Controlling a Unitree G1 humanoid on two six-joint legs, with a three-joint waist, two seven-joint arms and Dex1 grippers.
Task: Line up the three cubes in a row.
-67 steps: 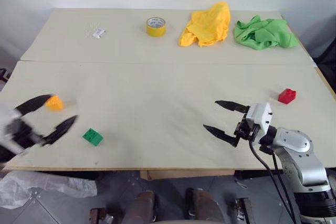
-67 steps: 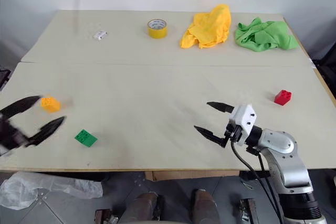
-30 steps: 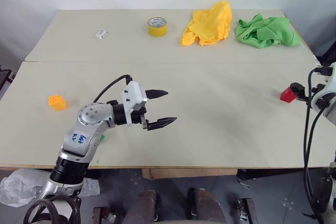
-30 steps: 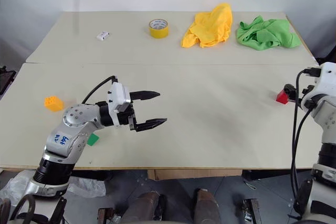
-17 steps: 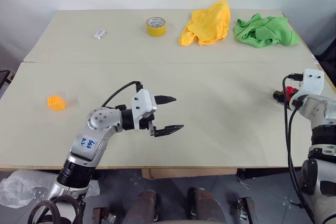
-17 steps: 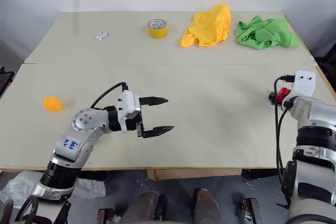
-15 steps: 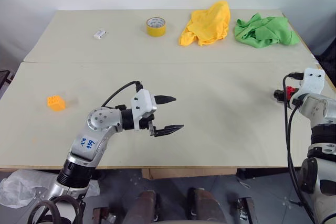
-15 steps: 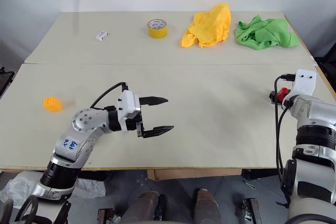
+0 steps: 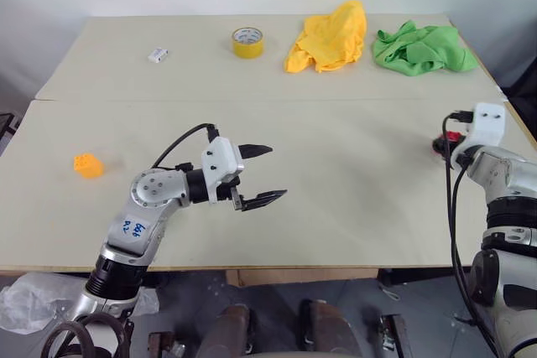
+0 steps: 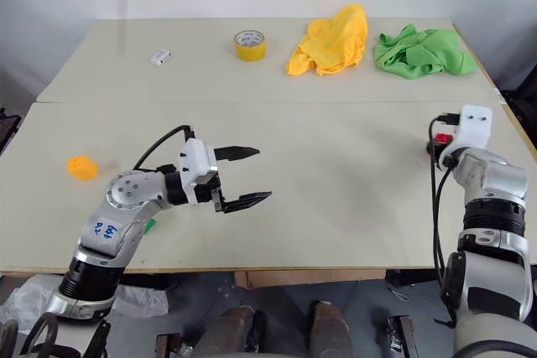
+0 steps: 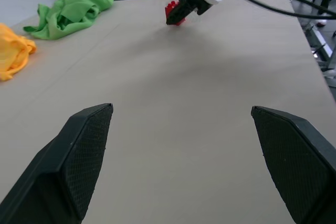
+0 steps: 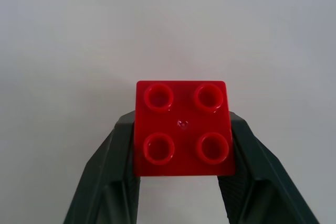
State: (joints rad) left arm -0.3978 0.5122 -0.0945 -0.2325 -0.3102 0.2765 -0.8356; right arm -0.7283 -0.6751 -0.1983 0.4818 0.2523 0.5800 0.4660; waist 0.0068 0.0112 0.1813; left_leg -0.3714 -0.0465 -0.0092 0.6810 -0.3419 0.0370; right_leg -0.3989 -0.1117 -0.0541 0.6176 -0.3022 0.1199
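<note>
The right gripper (image 12: pixel 184 129) pinches the red cube (image 12: pixel 184 128) to carry it; the left gripper (image 9: pixel 262 175) waits open and empty.

Only legible-ish marking: blue handwritten digits on the left arm's grey shell (image 9: pixel 127 226), upside down, roughly "644", exact digits unclear. No readable text anywhere else.

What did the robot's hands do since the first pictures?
The right gripper swung out to the table's right edge and shut on the red cube. The left gripper, open and empty, left the orange-yellow cube and swung toward mid-table. The tape roll and cloths stayed put.
</note>
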